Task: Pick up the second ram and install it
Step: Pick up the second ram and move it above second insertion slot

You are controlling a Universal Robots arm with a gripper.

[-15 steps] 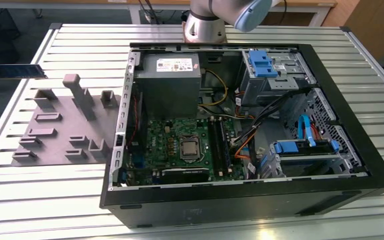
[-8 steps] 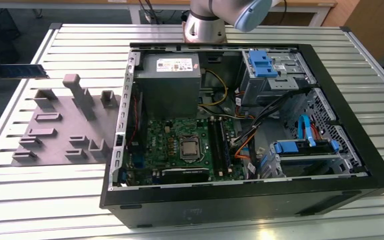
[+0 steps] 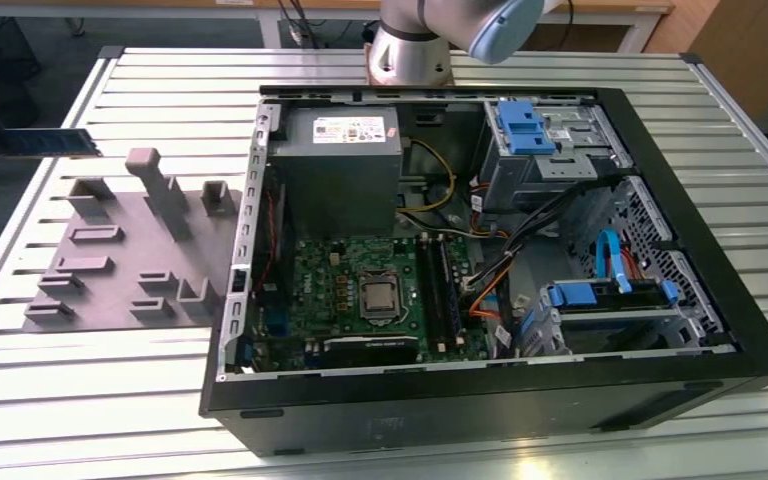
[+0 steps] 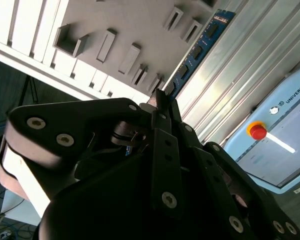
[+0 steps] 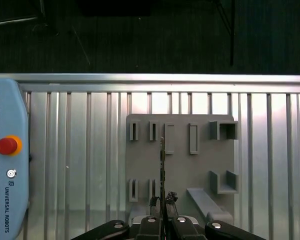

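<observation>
1. On the slatted aluminium table [image 3: 117, 400], a black tower computer case [image 3: 491, 400] is laid on its side with the panel off. Contained in it: a grey box power supply [image 3: 337, 160], a large green motherboard [image 3: 344, 290], blue plastic drive brackets [image 3: 524, 115] and loose cables [image 3: 484, 285]. Whether the dark memory slots [image 3: 438, 290] are already part-filled cannot be told. Risk, as judged: the cables lie close to those slots and could snag or block a stick on its way down.
2. A grey plastic fixture with upright pegs [image 3: 131, 250] is set beside the case, at the exterior view's left.
3. The second ram, a long narrow blue circuit-board stick [image 3: 51, 143], is held in the air over the fixture, well apart from the case. It is seen edge-on in the first wrist view [image 5: 162, 160].
4. The black gripper [image 4: 162, 100] is clenched on one end of the stick. Risk, as judged: with so much length unsupported, the stick could tilt in the grip and meet a slot askew.
</observation>
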